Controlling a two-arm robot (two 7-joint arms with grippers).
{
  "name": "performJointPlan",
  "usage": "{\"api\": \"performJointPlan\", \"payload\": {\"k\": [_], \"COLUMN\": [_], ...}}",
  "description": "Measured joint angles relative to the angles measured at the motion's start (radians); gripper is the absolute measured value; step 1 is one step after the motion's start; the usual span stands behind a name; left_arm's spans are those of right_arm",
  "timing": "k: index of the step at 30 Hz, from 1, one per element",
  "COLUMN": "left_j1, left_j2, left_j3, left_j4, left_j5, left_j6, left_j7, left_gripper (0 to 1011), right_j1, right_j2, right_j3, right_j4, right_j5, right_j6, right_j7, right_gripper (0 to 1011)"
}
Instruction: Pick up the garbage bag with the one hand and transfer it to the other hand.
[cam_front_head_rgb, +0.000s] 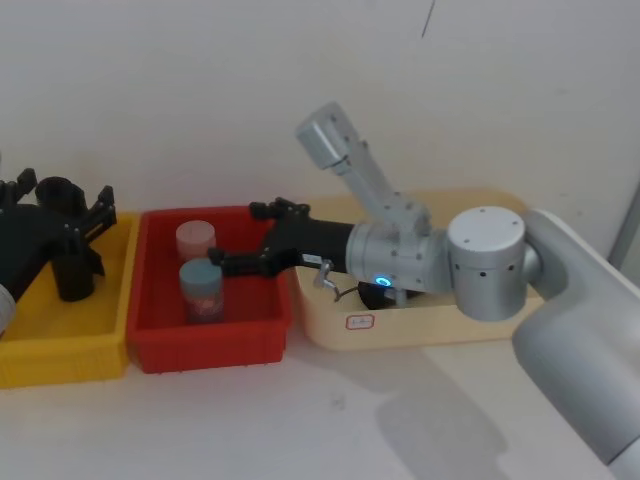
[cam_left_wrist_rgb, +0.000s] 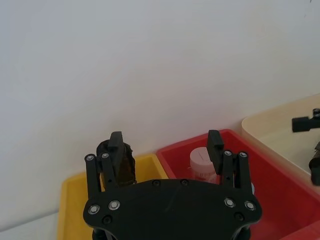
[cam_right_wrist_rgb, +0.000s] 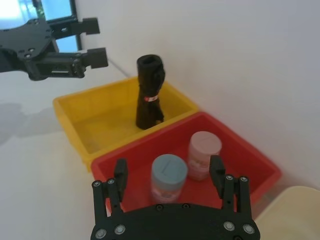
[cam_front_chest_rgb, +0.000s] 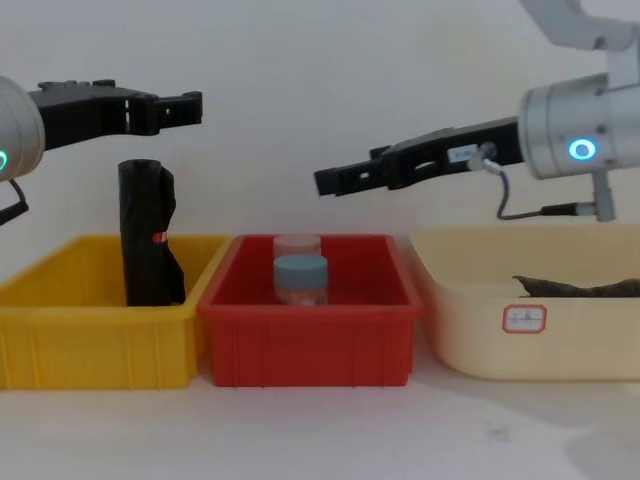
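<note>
You are at the approach, as I read it: nothing is gripped yet. Your right arm (cam_front_chest_rgb: 575, 140) reaches in from the right, and the right gripper (cam_front_chest_rgb: 322, 182) hangs above the red bin (cam_front_chest_rgb: 300, 345). Its fingers are spread wide and empty, pointing left. Your left arm (cam_front_chest_rgb: 12, 125) comes in from the left, and the left gripper (cam_front_chest_rgb: 185, 102) hovers over the yellow bin (cam_front_chest_rgb: 60, 340), also wide apart and holding nothing.

The garbage bag (cam_front_chest_rgb: 145, 235) is a black roll with a small red band and a flared foot. It stands upright toward the right side of the yellow bin and rises well over the rim. The left gripper is above its top and apart from it. In the left wrist view the roll's top sits behind one finger, not between the two. So the next move likely asks you to shift until the roll is centred in the gap, descend, and close on the part above the rim.

On the right, the cream bin (cam_front_chest_rgb: 460, 320) holds a dark crumpled thing (cam_front_chest_rgb: 575, 287) and carries a white label (cam_front_chest_rgb: 525, 318). In the red bin a blue-lidded jar (cam_front_chest_rgb: 300, 278) stands near, with a pink-lidded jar (cam_front_chest_rgb: 297, 245) just behind it. The yellow bin's right wall is close beside the bag, so a low grasp could catch it. The jars sit under the likely handover path, so lift high.
</note>
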Motion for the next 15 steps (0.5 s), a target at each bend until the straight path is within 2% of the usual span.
{"api": "performJointPlan", "payload": {"k": [6, 15], "left_j1": [0.0, 0.0], "left_j2": [0.0, 0.0], "left_j3": [0.0, 0.0], "left_j4": [0.001, 0.0], "left_j5": [0.001, 0.001], "left_j6": [0.0, 0.0], "left_j7": [0.001, 0.001], "left_gripper": [1001, 1001], "right_j1": [0.03, 0.066], "right_j2": [-0.024, -0.055], "right_j3": [-0.031, -0.066], "right_j4": [0.048, 0.131], "right_j5": [-0.004, -0.022], "right_j6": [0.003, -0.028], "right_j7": [0.022, 0.032], "right_gripper": [1002, 1002]}}
